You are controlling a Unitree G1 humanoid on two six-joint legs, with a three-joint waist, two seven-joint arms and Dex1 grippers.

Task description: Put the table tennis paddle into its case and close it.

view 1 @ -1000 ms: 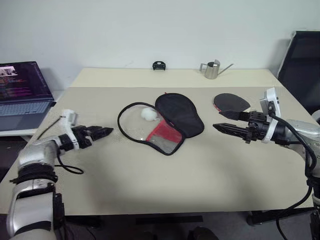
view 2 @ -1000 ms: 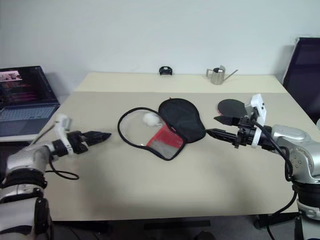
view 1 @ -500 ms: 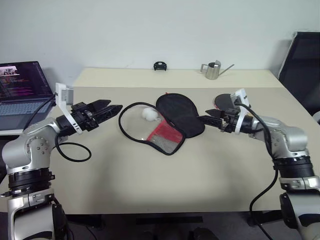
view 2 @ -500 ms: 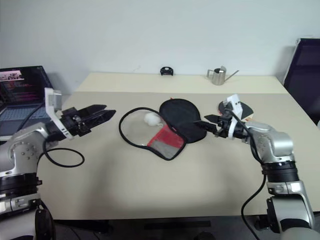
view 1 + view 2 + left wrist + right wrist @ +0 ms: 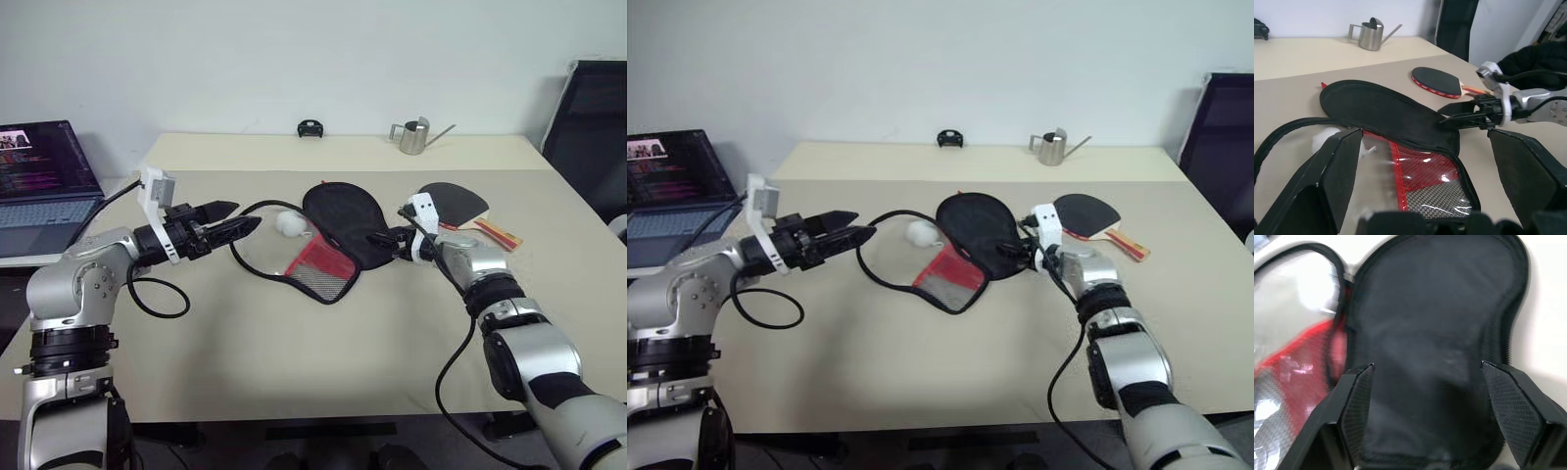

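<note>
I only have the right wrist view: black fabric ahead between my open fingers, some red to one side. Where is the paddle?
Observer: The table tennis paddle lies flat on the table, behind the right gripper, face up, its handle pointing toward the table's right edge.
Operator: And what am I aimed at?
Observer: The right gripper sits at the edge of the case, by its black flap; the case lies open, with the white ball charm on the clear panel.
Operator: Where is the other arm?
Observer: The left gripper hovers open at the left rim of the case, above the table.
</note>
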